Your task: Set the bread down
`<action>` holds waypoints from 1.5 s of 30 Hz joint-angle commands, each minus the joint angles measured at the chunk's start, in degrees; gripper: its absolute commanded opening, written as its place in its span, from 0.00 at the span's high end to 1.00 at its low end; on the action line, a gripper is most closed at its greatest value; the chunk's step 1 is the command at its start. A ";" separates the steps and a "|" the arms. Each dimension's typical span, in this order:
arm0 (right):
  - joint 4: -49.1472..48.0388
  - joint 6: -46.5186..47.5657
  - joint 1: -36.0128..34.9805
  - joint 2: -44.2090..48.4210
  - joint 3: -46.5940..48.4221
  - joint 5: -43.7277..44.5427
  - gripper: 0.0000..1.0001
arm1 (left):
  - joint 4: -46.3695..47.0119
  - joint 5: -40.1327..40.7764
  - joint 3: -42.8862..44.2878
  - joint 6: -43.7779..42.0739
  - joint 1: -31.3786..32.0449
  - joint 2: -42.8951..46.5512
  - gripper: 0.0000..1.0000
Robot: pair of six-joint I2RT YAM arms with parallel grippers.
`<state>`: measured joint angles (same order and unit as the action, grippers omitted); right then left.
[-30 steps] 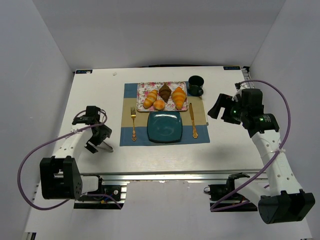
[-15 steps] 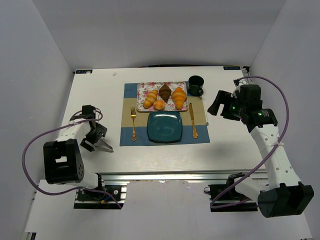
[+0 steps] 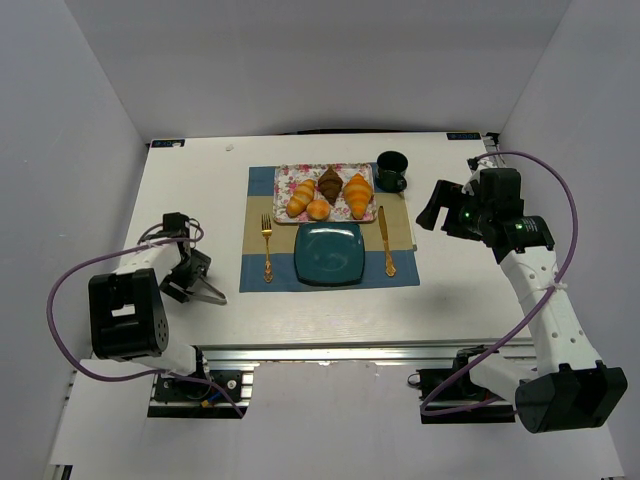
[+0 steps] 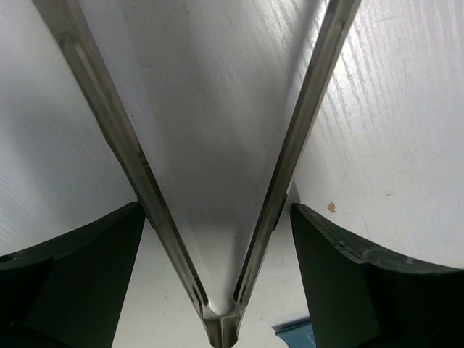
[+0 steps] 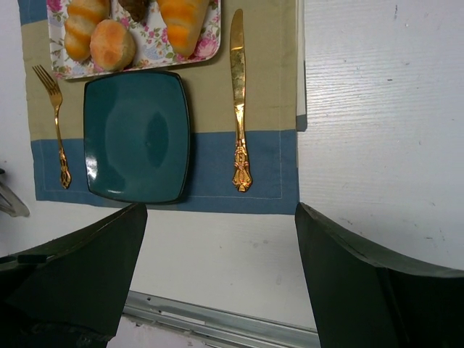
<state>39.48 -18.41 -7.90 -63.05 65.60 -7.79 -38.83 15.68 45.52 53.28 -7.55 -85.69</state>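
The bread lies on a floral tray: a striped elongated roll and a small round bun. My left gripper is far from them at the table's left. It stands open, straddling metal tongs that lie on the table, its fingers close beside the tongs' arms. My right gripper hovers open and holds nothing, right of the placemat.
A dark croissant and a golden croissant share the tray. A teal square plate sits on the placemat between a gold fork and a gold knife. A dark green cup stands behind the knife.
My left arm has folded down and drawn its gripper slightly left over the tongs. The right arm has shifted a little toward the back. Bread and tableware have not moved.
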 commanded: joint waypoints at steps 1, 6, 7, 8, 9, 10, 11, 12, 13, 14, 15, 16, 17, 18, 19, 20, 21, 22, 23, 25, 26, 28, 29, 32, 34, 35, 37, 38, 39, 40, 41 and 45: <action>-0.73 0.84 -0.18 0.12 2.42 0.67 0.11 | 2.35 -0.12 -1.66 2.53 -0.45 0.61 0.10; -0.64 0.92 -0.18 0.29 2.34 0.94 0.11 | 3.23 0.13 -2.80 3.59 -0.36 0.61 0.18; -0.55 1.01 -0.10 0.29 2.34 1.02 0.11 | 3.15 0.31 -2.89 3.50 -0.36 0.70 0.19; -0.55 1.01 -0.18 0.29 2.34 1.20 0.11 | 3.06 0.49 -2.89 3.50 -0.36 0.70 0.21; -0.55 0.93 -0.18 0.38 2.34 1.20 0.11 | 3.14 0.75 -2.89 3.24 -0.36 0.70 0.22; -0.55 1.01 -0.18 0.38 2.25 1.20 0.11 | 3.15 0.84 -2.89 3.06 -0.36 0.61 0.24; -0.55 0.93 -0.18 0.38 2.33 1.20 0.11 | 3.15 0.93 -2.98 2.97 -0.36 0.61 0.26; -0.55 1.01 -0.18 0.38 2.34 1.20 0.11 | 3.15 1.10 -2.80 2.71 -0.36 0.61 0.27; -0.55 0.93 -0.18 0.29 2.34 1.11 0.11 | 2.97 1.28 -2.63 2.54 -0.36 0.61 0.28; -0.55 0.92 -0.18 0.21 2.34 1.11 0.11 | 2.88 1.45 -2.45 2.45 -0.36 0.61 0.31; -0.55 0.92 -0.18 0.20 2.42 1.11 0.11 | 2.71 1.89 -1.84 2.10 -0.36 0.70 0.35; -0.46 0.84 -0.18 0.20 2.42 1.20 0.11 | 2.62 2.16 -1.49 1.83 -0.36 0.70 0.35; -0.55 0.75 -0.18 0.12 2.42 1.03 0.11 | 2.01 2.42 -1.14 1.57 -0.36 0.70 0.36; -0.55 0.84 -0.18 0.03 2.42 1.02 0.11 | 1.65 2.68 -0.61 1.05 -0.36 0.79 0.38; -0.55 0.75 -0.18 0.03 2.42 1.02 0.11 | 1.04 3.12 0.27 0.78 -0.36 0.87 0.39; -0.64 0.66 -0.18 0.12 2.42 0.94 0.11 | 0.77 3.30 0.71 0.52 -0.45 0.96 0.41; -0.64 0.57 -0.10 0.12 2.25 0.94 0.11 | 0.34 3.39 1.15 0.08 -0.36 1.14 0.42; -0.64 0.66 -0.10 0.12 2.25 0.94 0.11 | -0.10 3.65 2.37 -0.10 -0.45 1.23 0.42; -0.72 0.57 -0.18 0.20 2.33 0.76 0.11 | -1.15 3.65 3.08 -0.28 -0.45 1.58 0.42; -0.81 0.49 -0.18 0.12 2.34 0.76 0.11 | -3.17 3.65 5.88 -0.98 -0.36 2.63 0.42; -0.81 0.40 -0.18 0.12 2.34 0.76 0.11 | -4.05 3.74 7.12 -1.50 -0.36 3.16 0.42; -0.99 0.31 -0.18 0.03 2.34 0.67 0.11 | -6.85 3.74 9.75 -2.38 -0.36 4.83 0.42; -1.16 0.22 -0.10 0.03 2.16 0.67 0.11 | -8.18 3.74 12.99 -2.82 -0.36 5.35 0.42; -1.95 0.13 -0.18 -0.06 1.63 0.67 0.11 | -12.05 1.91 19.23 -6.15 -0.36 6.94 0.42; -2.83 -0.22 -0.18 -0.41 1.46 0.93 0.11 | -14.94 0.41 22.14 -7.83 -0.36 7.64 0.42; -2.92 -0.48 -0.18 -0.67 1.89 1.46 0.11 | -16.09 -0.64 23.55 -9.49 -0.36 7.64 0.42; -2.92 -1.35 -0.18 -1.29 2.60 1.81 0.11 | -18.37 -3.54 26.90 -11.17 -0.45 7.99 0.42; -2.49 -1.71 -0.18 -1.55 3.99 2.42 0.11 | -19.43 -4.08 27.77 -12.22 -0.36 8.08 0.42; -1.53 -2.15 -0.18 -1.99 5.22 3.04 0.11 | -20.23 -5.12 29.96 -12.93 -0.36 8.08 0.42; -0.47 -2.33 -0.18 -2.51 6.11 3.31 0.11 | -21.19 -5.57 31.02 -13.72 -0.36 8.00 0.42; -0.55 -2.07 -0.18 -2.69 6.55 3.40 0.11 | -21.20 -5.92 31.73 -14.86 -0.36 8.34 0.42; -0.11 -1.10 -0.18 -3.22 8.31 4.01 0.11 | -22.96 -6.01 36.30 -18.55 -0.36 8.35 0.42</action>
<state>39.46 -19.55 -7.90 -66.32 70.39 -5.23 -58.78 11.18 77.80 39.07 -7.73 -79.31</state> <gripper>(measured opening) 0.895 0.582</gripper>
